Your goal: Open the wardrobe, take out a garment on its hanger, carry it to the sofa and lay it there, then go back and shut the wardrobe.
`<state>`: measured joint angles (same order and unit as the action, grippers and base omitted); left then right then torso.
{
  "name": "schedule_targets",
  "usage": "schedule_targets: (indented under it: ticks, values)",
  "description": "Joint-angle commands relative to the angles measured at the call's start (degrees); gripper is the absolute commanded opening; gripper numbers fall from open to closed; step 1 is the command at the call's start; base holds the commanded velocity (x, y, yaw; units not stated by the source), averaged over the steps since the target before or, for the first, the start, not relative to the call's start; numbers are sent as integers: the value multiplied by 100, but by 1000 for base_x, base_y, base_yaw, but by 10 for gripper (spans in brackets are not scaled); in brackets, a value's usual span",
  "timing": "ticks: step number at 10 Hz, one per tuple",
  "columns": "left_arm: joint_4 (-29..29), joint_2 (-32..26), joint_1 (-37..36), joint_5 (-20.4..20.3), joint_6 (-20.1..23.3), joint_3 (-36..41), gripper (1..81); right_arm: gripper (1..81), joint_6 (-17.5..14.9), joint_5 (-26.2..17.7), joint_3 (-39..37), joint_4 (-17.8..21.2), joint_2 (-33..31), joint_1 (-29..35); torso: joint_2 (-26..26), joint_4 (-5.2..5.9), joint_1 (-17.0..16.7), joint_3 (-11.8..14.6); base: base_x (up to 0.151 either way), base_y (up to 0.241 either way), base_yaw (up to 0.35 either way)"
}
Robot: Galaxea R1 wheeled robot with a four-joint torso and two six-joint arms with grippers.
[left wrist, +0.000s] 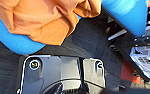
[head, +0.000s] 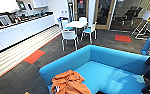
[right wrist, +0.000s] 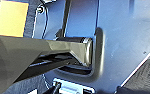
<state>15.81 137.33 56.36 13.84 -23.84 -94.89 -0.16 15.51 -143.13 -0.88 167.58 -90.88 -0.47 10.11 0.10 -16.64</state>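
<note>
Fabric in burnt orange, the garment point(head: 69, 83) lies crumpled in soft folds on the seat of the sofa point(head: 108, 62), near its rounded arm. The sofa is smooth turquoise upholstery with a low curved back. In the left wrist view the garment point(left wrist: 46, 20) drapes over the sofa's padded edge point(left wrist: 16, 43) above dark ribbed carpet point(left wrist: 88, 42). Whether either hand is released or clenched, I cannot tell.

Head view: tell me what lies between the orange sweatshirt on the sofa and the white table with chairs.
In the head view, between the sweatshirt and the table come the sofa's blue arm, then dark carpet.
</note>
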Motion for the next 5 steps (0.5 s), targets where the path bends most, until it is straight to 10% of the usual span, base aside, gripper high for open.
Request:
schedule_targets:
  ticks: [1,5]
  values:
    - [1134,57,1153,14,47,-406,811,811,7,-338,41,-26,102,56,0,-313,0,0,0,0,0]
    - [1573,831,1901,14,99,-1224,811,811,7,-329,32,-26,111,56,-4,-905,-7,145,0,0,0]
